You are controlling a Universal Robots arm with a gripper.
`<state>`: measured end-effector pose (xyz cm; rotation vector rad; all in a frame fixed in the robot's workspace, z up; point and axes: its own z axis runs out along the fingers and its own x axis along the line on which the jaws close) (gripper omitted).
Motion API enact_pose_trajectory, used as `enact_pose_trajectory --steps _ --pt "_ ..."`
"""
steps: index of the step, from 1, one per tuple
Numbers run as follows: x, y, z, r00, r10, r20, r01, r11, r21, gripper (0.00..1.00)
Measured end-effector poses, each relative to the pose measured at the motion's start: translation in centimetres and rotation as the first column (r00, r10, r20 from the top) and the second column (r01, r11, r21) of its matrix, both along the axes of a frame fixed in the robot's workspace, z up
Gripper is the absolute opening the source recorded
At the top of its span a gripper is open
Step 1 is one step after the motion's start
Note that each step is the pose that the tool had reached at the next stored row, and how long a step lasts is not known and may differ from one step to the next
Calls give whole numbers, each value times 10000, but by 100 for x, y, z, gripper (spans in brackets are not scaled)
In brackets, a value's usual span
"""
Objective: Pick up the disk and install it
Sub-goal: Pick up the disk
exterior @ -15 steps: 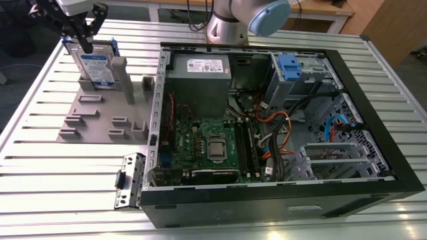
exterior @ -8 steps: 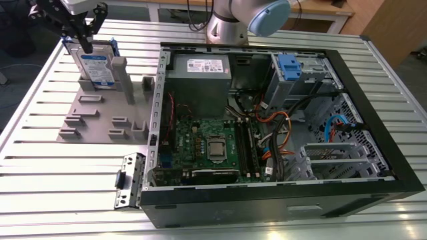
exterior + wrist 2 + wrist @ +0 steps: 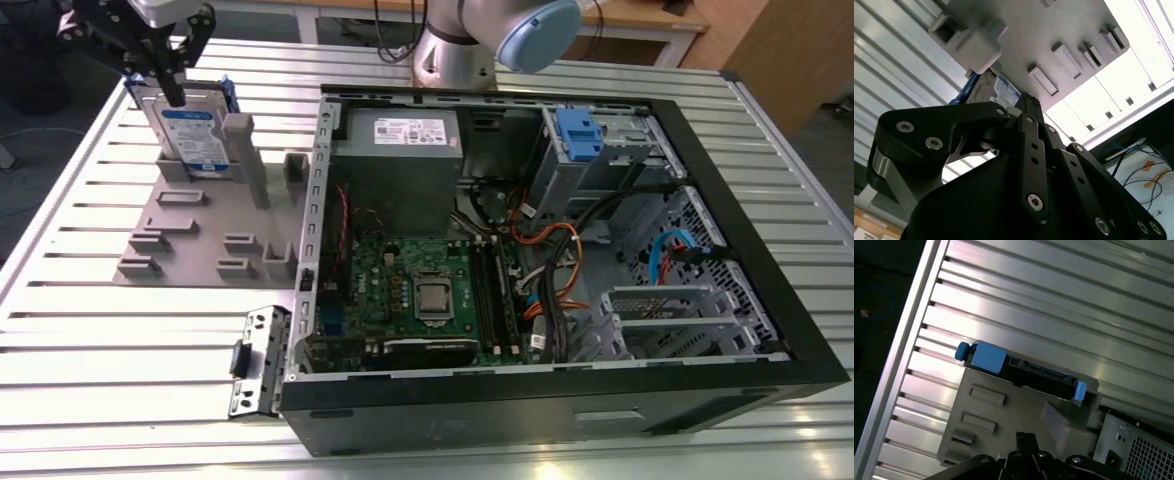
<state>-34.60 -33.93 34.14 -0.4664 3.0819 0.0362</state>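
Single arm working at the far end of the exterior view's left. Black linkage gripper [image 3: 171, 90] is hanging on the label side of the silver-grey hard drive with white and blue label and blue plastic bracket [image 3: 198, 135], the disk of the task. The disk is standing on edge, upright, in a slot of the flat grey moulded fixture plate [image 3: 187, 245], which is lying on the slatted aluminium table [image 3: 80, 330] just beside the open black computer case [image 3: 787, 330]. The disk is standing to one side of the fingers, its thin upper edge facing up; in the first wrist view that edge [image 3: 1024, 375] is running long and narrow between its two blue bracket ends. Fingertips are looking pressed together in both wrist views [image 3: 1026, 100] [image 3: 1024, 437], nothing seen between them. Whether they are touching the disk I cannot tell. Count: one disk, one gripper, one fixture plate, one case, one blue plastic latch [image 3: 577, 130] sitting in the case's drive bay, well apart from the disk.
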Motion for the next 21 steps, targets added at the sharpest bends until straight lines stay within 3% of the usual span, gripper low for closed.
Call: enact_pose_trajectory --steps 10,16,21 --pt "0 0 0 9961 881 0 -881 9961 0 10" --pt "0 0 0 9901 1403 0 -1403 9901 0 10" --pt "0 0 0 9828 1846 0 -1846 9828 0 10"
